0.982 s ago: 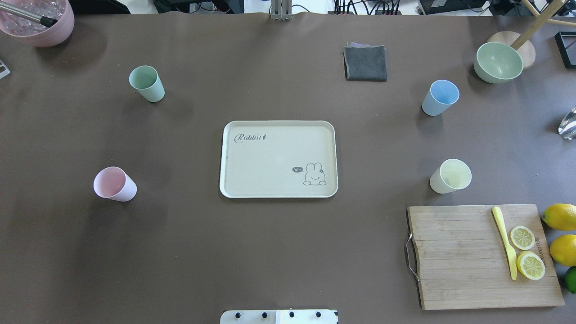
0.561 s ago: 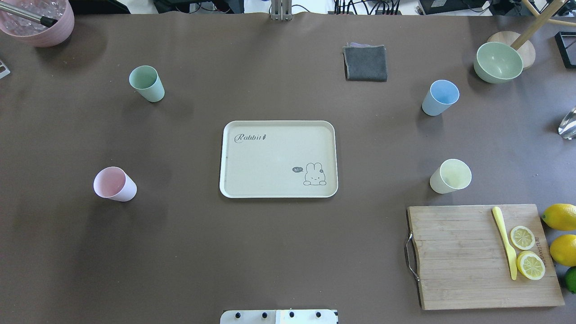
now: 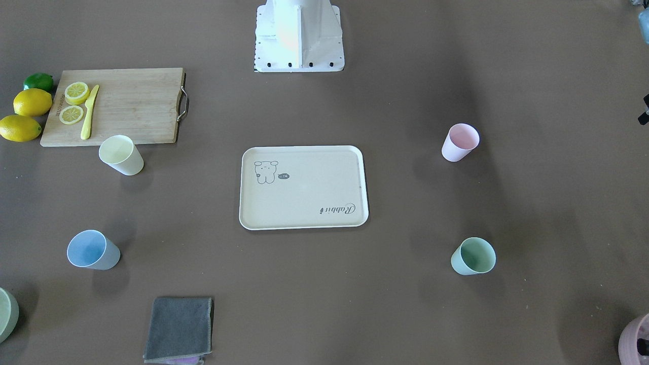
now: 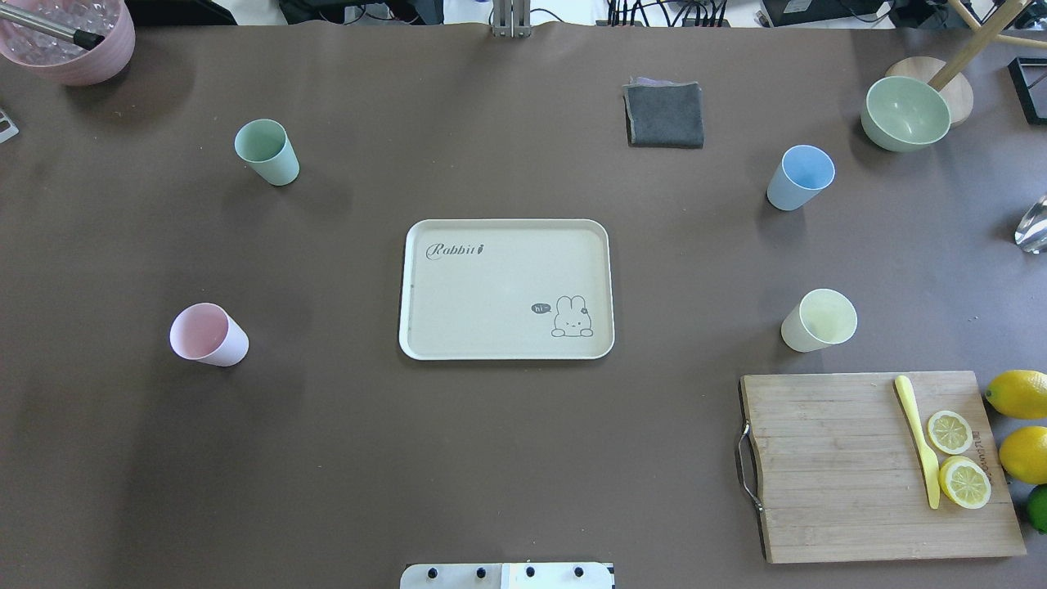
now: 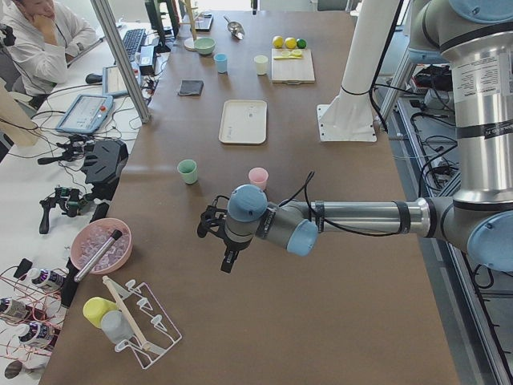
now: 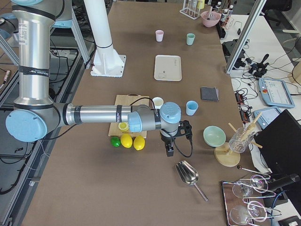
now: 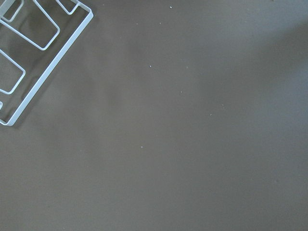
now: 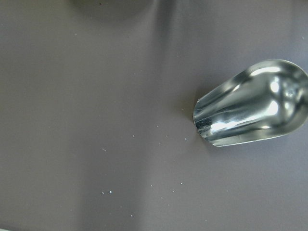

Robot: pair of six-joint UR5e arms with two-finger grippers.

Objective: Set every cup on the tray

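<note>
The cream tray (image 4: 491, 286) with the "Rabbit" script lies flat mid-table and holds nothing. Four cups stand upright on the table around it: green (image 4: 267, 152) at far left, pink (image 4: 208, 334) at near left, blue (image 4: 800, 177) at far right, pale yellow (image 4: 818, 321) at near right. Both grippers show only in the side views. My left gripper (image 5: 228, 261) hangs over bare table beyond the pink cup (image 5: 257, 177). My right gripper (image 6: 169, 149) hangs over the table past the lemons, near a metal scoop (image 6: 188, 174). I cannot tell whether either is open or shut.
A bamboo cutting board (image 4: 834, 466) with lemon slices and a yellow knife lies at near right, with whole lemons (image 4: 1018, 393) beside it. A grey cloth (image 4: 664, 114), a green bowl (image 4: 905, 113) and a pink bowl (image 4: 69, 41) stand along the far edge. A white wire rack (image 7: 29, 62) shows under the left wrist.
</note>
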